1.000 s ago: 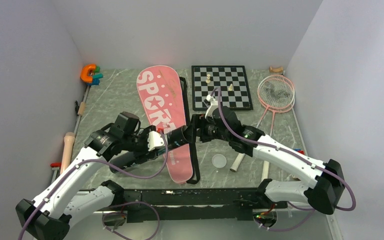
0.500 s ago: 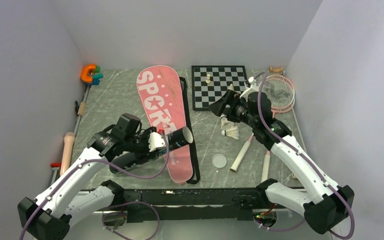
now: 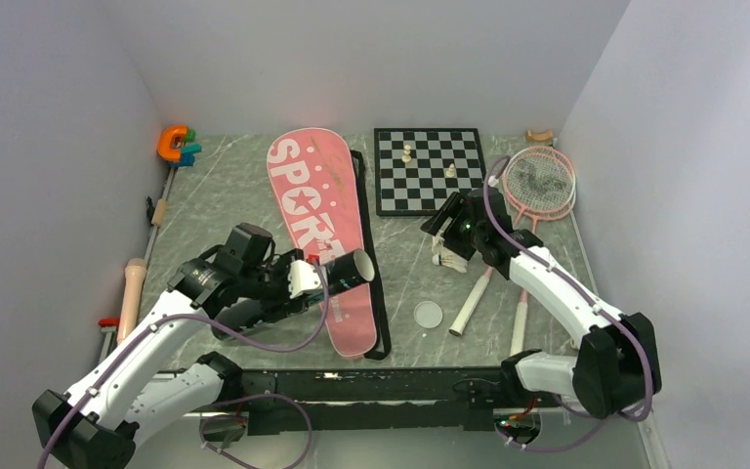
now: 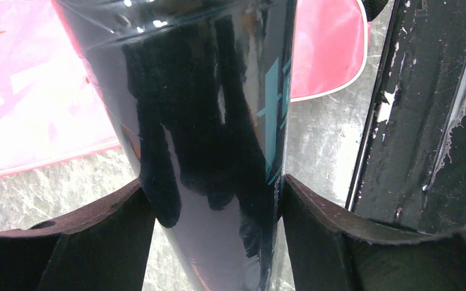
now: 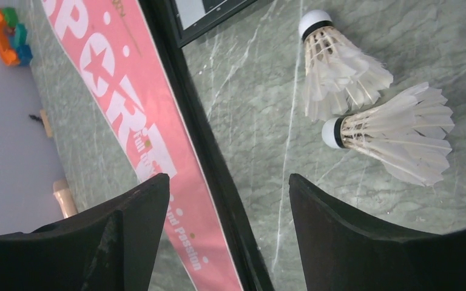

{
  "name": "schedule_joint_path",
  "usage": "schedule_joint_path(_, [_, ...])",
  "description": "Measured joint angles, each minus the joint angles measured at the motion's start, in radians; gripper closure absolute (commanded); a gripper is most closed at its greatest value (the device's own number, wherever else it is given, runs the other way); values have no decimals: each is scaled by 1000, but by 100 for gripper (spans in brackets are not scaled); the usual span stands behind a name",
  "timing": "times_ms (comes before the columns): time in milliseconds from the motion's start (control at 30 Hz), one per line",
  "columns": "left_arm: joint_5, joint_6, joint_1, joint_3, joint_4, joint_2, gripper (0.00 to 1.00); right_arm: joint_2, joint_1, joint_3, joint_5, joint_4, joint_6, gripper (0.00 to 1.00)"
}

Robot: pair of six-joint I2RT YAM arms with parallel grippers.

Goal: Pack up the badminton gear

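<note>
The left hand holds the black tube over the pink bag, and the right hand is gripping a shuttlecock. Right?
Not quite. The right hand is open and empty; the two shuttlecocks lie loose on the table, as the right wrist view shows. The left hand does hold the black tube over the pink bag.

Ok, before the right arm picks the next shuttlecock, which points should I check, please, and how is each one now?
1. Left hand shut on the black tube: ok.
2. Tube mouth uncovered, facing the right arm: ok.
3. Right hand open and empty: ok.
4. Two shuttlecocks lying free on the table: ok.
5. A shuttlecock centred in the right hand: not ok; both lie to one side.
6. Third shuttlecock inside the tube: cannot tell.
</note>
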Motion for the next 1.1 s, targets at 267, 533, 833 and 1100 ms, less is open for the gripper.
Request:
schedule_joint_path(267, [-8,0,0,0,0,-18,68,156,-26,0,58,45,19,32])
schedule_joint_path(533, [-8,6,-2,0,-6,-26,68,267,-32,14,101,63,27,38])
schedule_joint_path(833, [-8,8,-2,-1,-6,-26,68,339,-34,57,156,123,31,52])
schedule_joint_path(1100, [-9,8,-2,-3,-7,-26,68,396,-35,62,197,138,22,76])
